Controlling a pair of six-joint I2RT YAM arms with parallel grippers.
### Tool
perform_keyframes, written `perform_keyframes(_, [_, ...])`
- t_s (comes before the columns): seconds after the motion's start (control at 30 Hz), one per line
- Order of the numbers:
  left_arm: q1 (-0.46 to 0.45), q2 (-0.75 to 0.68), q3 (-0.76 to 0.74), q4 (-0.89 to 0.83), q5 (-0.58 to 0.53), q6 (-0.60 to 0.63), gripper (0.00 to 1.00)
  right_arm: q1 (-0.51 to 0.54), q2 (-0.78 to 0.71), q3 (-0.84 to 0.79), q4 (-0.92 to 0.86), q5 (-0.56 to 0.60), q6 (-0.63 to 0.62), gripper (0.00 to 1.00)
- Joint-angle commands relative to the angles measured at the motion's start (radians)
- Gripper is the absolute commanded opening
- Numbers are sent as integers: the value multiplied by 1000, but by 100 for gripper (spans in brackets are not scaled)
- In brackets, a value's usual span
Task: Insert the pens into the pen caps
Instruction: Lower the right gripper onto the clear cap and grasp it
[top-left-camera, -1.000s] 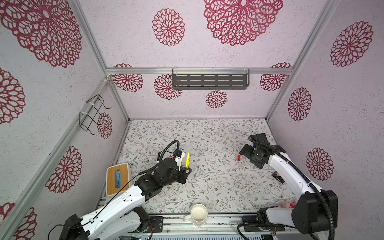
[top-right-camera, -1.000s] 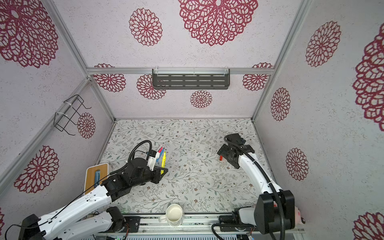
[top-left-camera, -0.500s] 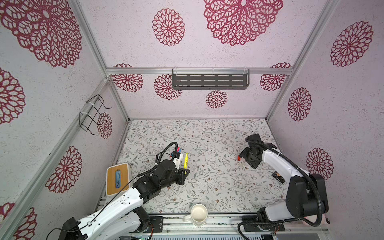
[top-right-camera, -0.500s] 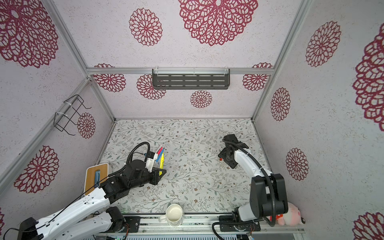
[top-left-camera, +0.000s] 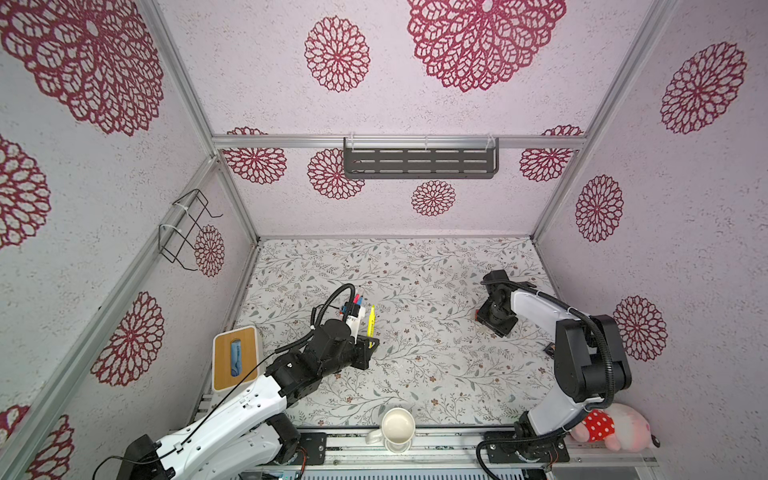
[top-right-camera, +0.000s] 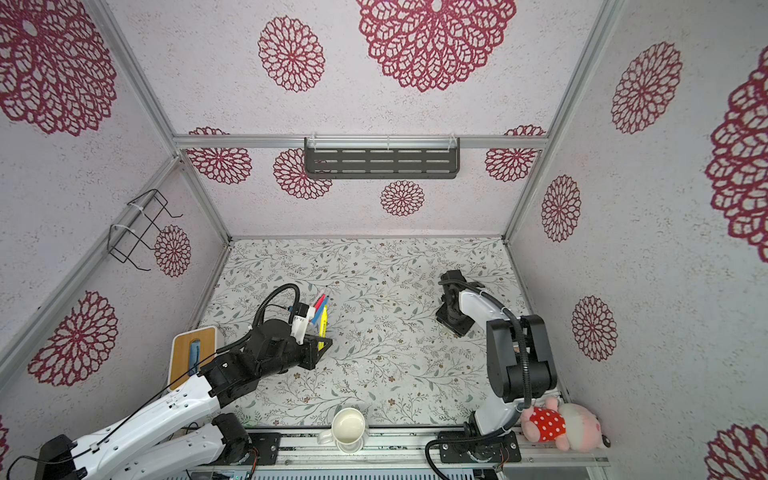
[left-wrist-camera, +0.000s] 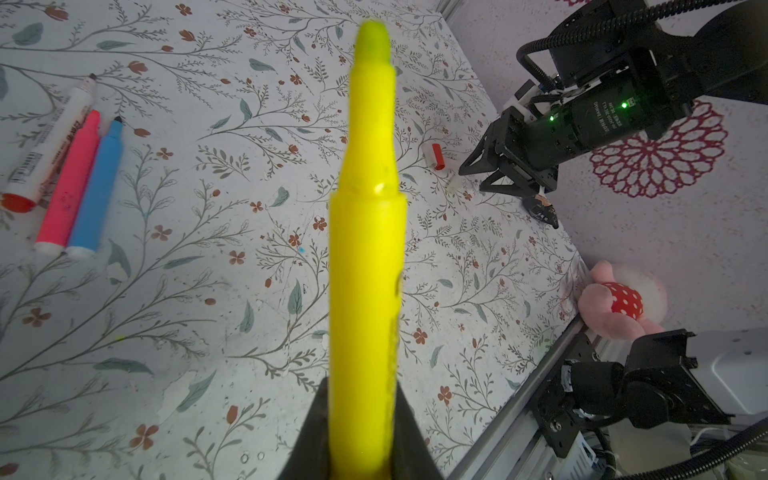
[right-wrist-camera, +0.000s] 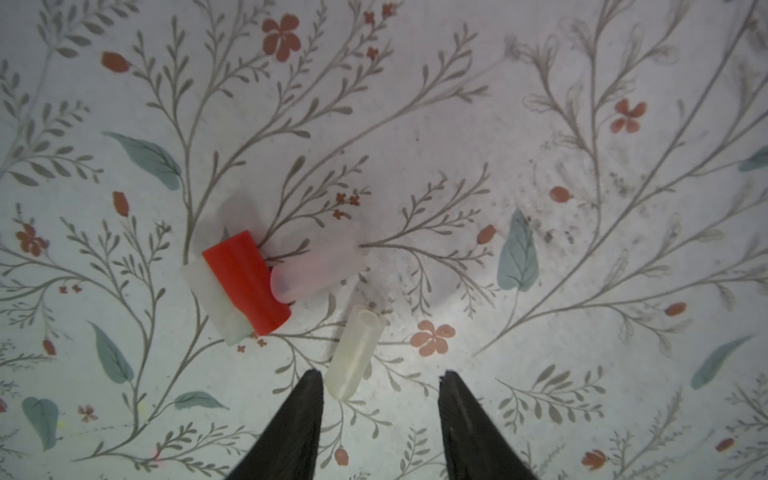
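Gripping the yellow plastic marker pen (left-wrist-camera: 365, 249) by its tail, the left claw (left-wrist-camera: 359, 384) is staying clamped above the front of the desk (top-left-camera: 436, 374). Farther off, the right claw (right-wrist-camera: 380, 376), having moved in over the pale translucent stubby cap (right-wrist-camera: 354, 353), is narrowing, jaws standing apart, not yet pinching; a cap pickup looks imminent. Beyond, the pink pen (left-wrist-camera: 68, 187), the blue pen (left-wrist-camera: 97, 191) and the white-and-red pen (left-wrist-camera: 45, 153) are lying uncapped.

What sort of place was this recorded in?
Probably a purpose-built robot test booth: aluminium-framed walls papered with red medallions, a floral-covered tabletop, and the left arm and right arm mounted on a front rail.
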Motion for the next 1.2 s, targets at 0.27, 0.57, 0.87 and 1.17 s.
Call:
perform_keyframes(0.27, [-10,-19,-9,-7,-36,-7,0,-5,48,53,-25,2,4,47])
perform_keyframes(0.57, [-10,-40,-16,-20,-43,-8,0,-3,79,73,-44,19,9,46])
perform_keyframes(0.87, [-10,-53,-19,-24,-49,-11,0,-3,95,66,-39,21,19,43])
perform_keyframes(1.17, [-10,-61,-17,-34,-59,-8,0,-2,130,71,-23,1,1,40])
